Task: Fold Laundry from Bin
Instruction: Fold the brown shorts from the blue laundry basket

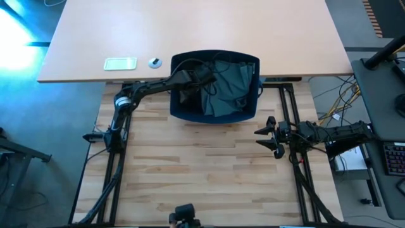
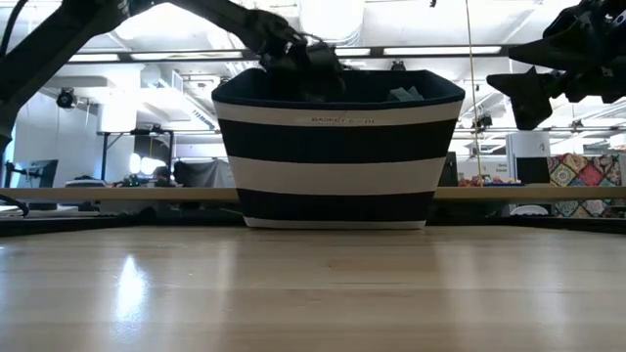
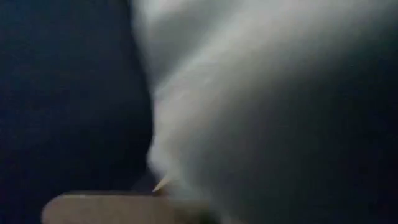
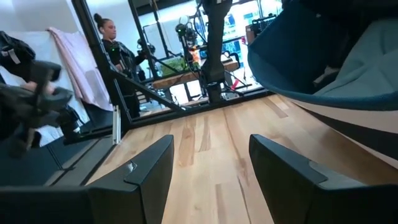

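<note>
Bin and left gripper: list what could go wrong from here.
1. The left gripper has shut down inside the bin among piled laundry; it may have pinched several garments and could drag them out together.
2. The soft bin could tip or slide as the arm lifts.
3. The right gripper waits open beside the bin, too far to steady it.

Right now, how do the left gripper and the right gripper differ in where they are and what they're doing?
The left gripper reaches inside the bin, down among the laundry; the right gripper hangs over bare table to the bin's right. The left one is shut, though what it has pinched cannot be told; the right one stands open with nothing between its fingers. Both are dark two-finger grippers.
</note>
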`<act>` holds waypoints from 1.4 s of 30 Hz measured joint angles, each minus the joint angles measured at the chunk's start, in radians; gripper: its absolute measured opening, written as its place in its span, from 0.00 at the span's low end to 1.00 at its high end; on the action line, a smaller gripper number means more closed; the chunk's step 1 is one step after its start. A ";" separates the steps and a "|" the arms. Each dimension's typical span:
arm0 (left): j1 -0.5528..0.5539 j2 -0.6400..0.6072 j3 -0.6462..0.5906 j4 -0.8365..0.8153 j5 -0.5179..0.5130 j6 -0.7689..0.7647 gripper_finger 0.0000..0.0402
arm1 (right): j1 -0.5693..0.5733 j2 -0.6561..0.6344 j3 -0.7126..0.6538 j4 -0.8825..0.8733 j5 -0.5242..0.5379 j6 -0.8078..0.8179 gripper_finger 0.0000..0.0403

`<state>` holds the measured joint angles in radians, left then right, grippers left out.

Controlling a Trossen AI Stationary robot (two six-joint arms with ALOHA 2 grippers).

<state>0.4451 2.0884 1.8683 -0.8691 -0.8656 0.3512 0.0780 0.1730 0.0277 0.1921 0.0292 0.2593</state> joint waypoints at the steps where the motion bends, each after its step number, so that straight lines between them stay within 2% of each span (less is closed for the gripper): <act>1: -0.009 0.000 0.018 0.000 -0.017 0.004 0.01 | 0.000 0.000 0.000 0.000 0.000 0.002 0.51; 12: -0.105 0.000 0.306 -0.111 -0.096 0.011 0.00 | 0.000 0.000 0.000 0.000 0.000 0.003 0.51; 23: -0.186 -0.002 0.487 -0.224 -0.176 0.014 0.00 | 0.000 0.000 0.000 0.000 0.000 0.002 0.51; 29: -0.240 -0.044 0.482 -0.203 -0.251 0.057 0.00 | 0.000 0.000 0.000 0.000 -0.001 0.002 0.51; 42: -0.322 -0.154 0.486 -0.155 -0.253 0.055 0.00 | 0.000 0.000 0.000 0.001 0.000 0.000 0.51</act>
<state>0.1230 1.9339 2.3539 -1.0242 -1.1183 0.4066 0.0776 0.1726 0.0277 0.1928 0.0292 0.2592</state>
